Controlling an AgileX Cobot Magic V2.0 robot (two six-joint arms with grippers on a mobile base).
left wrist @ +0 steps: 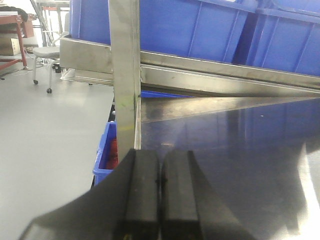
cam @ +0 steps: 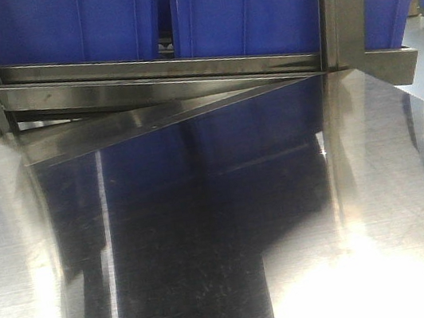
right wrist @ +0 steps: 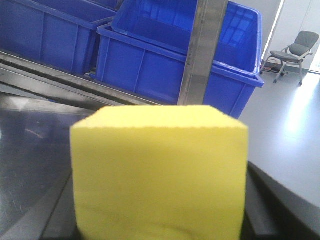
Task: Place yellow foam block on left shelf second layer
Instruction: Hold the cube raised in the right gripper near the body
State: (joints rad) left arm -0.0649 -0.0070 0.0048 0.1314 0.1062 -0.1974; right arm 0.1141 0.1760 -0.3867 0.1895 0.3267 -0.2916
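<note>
Gripping the yellow foam block (right wrist: 160, 170) between its dark fingers (right wrist: 260, 205), the right end effector (right wrist: 160, 215) holds it so close to the wrist camera that the block fills the lower middle of that view. Only slivers of the fingers show at either side. The block is over the shiny steel table (right wrist: 30, 150); whether its underside touches the surface cannot be told. Behind it a steel post (right wrist: 202, 50) rises in front of the blue bins (right wrist: 150, 65), which stand in a row on the shelf (cam: 158, 75) just above the table. A grey chair (right wrist: 295, 50) stands on the floor far to the right. The left end effector (left wrist: 160, 152) is closed on nothing, its two black fingers pressed flat together, and it hangs over the table's left edge near another upright. Beside that edge, lower down, sits a low blue bin (left wrist: 105, 150) with something red inside, and a wheeled stool (left wrist: 45, 55) stands farther off.
</note>
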